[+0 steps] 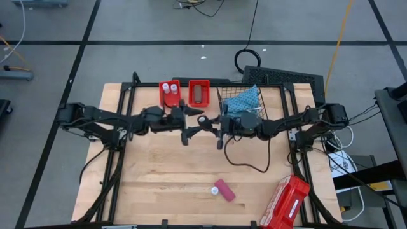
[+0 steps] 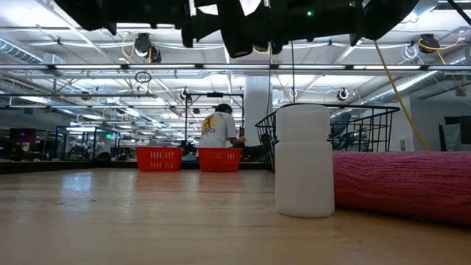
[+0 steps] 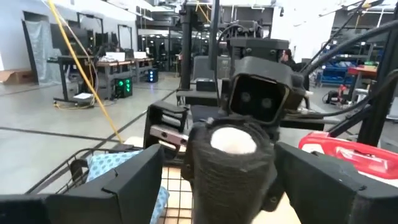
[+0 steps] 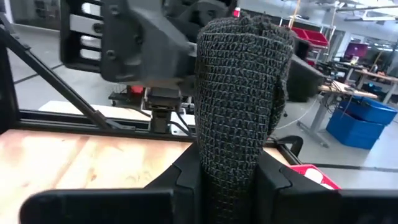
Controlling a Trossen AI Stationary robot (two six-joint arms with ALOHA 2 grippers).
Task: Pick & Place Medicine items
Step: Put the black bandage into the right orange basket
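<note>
Grip status: my right gripper (image 4: 229, 177) is clamped on the black mesh-wrapped item (image 4: 239, 81), which stands up from between my right fingers (image 4: 183, 183). My left gripper (image 3: 233, 186) faces it head-on. My left fingers (image 3: 124, 186) are spread wide, one on each side of the same item, with a gap visible on both sides.

The left wrist view shows the item's pale end face. The right wrist view shows only its woven side.

In the high view both grippers meet above the middle of the table (image 1: 165, 172). The item can be made out there between them.

Beyond my fingertips on the far side, that view shows two red bins. One holds the white-capped vials (image 1: 169, 88), the other the brown box (image 1: 199, 94). A wire basket (image 1: 273, 95) with the blue cloth (image 1: 247, 98) sits just behind my right gripper.

The pink tube (image 1: 224, 190) lies well apart from both grippers, toward the near edge. The red case (image 1: 284, 202) lies near it at the table corner.

The low view shows a separate white bottle standing on the tabletop and a person (image 2: 218, 129) in the room behind the bins.
</note>
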